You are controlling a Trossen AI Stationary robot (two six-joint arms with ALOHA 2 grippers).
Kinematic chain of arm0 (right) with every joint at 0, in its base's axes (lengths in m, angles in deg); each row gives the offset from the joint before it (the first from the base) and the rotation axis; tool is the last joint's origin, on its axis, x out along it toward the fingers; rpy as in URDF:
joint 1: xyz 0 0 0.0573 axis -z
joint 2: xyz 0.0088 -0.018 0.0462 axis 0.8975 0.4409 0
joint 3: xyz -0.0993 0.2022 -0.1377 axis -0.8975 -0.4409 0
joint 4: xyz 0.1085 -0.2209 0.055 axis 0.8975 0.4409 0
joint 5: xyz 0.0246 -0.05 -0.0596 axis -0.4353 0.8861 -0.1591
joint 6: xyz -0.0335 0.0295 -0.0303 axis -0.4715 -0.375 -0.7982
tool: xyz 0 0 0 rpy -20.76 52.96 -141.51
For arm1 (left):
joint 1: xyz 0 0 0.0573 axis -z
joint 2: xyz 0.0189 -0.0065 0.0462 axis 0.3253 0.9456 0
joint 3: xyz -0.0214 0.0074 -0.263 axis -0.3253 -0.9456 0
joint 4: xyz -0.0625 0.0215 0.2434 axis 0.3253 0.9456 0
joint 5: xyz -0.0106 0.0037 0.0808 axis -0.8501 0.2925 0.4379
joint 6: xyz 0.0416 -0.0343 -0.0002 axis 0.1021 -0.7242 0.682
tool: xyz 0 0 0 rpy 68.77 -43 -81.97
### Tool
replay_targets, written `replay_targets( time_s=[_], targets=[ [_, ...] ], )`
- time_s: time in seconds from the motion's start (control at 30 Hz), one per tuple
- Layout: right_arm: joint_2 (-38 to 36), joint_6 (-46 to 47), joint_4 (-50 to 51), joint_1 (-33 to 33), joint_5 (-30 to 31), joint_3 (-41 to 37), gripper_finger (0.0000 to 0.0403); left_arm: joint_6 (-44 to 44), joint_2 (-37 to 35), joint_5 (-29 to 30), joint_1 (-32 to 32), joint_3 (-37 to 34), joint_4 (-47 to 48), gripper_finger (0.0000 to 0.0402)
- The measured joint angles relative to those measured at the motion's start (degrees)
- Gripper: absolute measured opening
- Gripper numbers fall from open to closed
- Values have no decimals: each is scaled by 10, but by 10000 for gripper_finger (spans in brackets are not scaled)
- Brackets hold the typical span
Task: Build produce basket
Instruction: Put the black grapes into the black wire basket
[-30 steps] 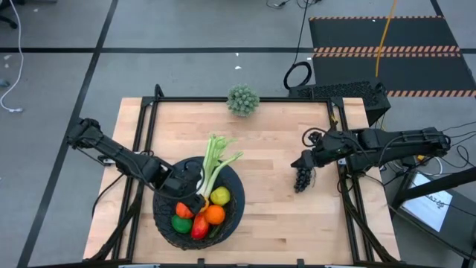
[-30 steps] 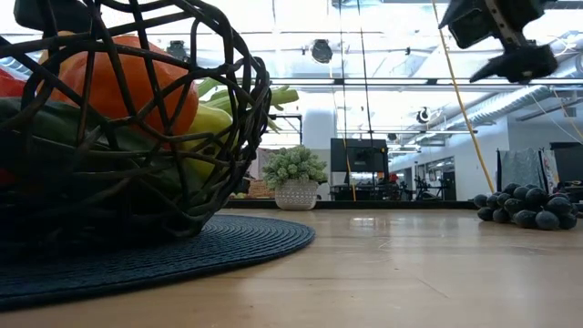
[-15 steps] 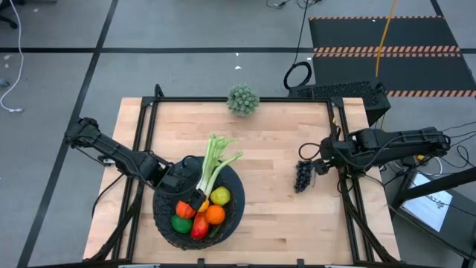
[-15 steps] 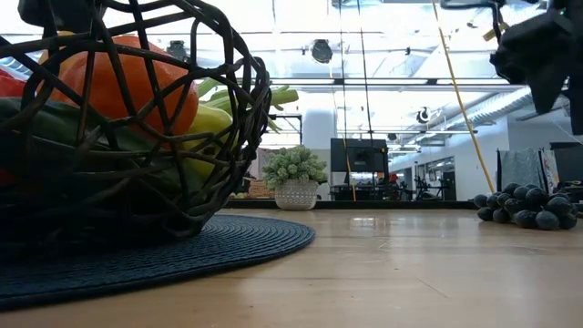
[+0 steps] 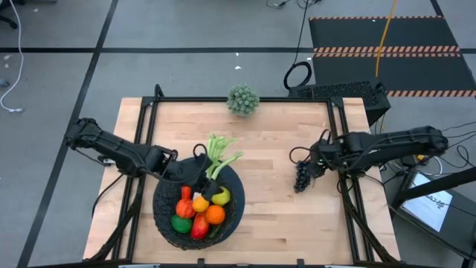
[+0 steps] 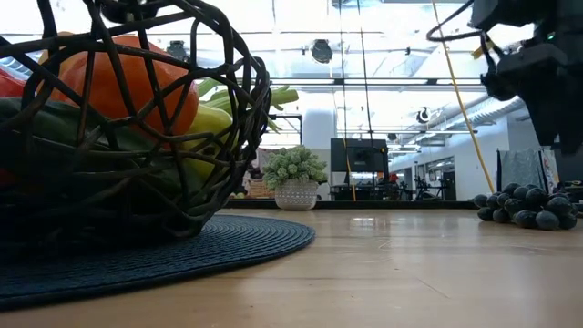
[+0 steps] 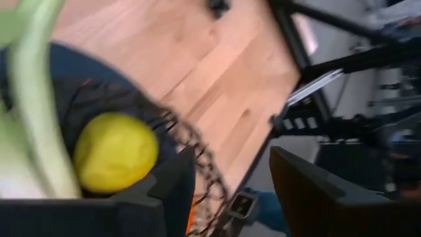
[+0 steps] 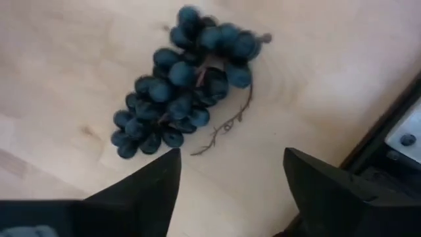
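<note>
right gripper [image 8: 227, 197] hovers open just above the grapes [image 8: 177, 82]; next, seemingly, descend, close, carry to basket [image 5: 234, 216].

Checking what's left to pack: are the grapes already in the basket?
No, the grapes lie on the bare table, apart from the basket.

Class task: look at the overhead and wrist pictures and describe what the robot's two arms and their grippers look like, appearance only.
Both arms are dark, nearly black, built of slim jointed segments with thin black cables looping alongside. The left gripper and the right gripper each end in two flat, dark, matte fingers with squared tips. No markings or labels are legible.
</note>
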Motion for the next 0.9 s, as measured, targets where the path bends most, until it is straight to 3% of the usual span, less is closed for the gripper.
replay_targets(
  time_s=[0.43,0.9],
  targets=[
    [114,-169,-29,27,10,-16,242,38,0,-10,-52,0,-55,153],
    [137,-214,-88,80,-11,-66,242,44,0,-14,-60,0,-67,153]
  ],
)
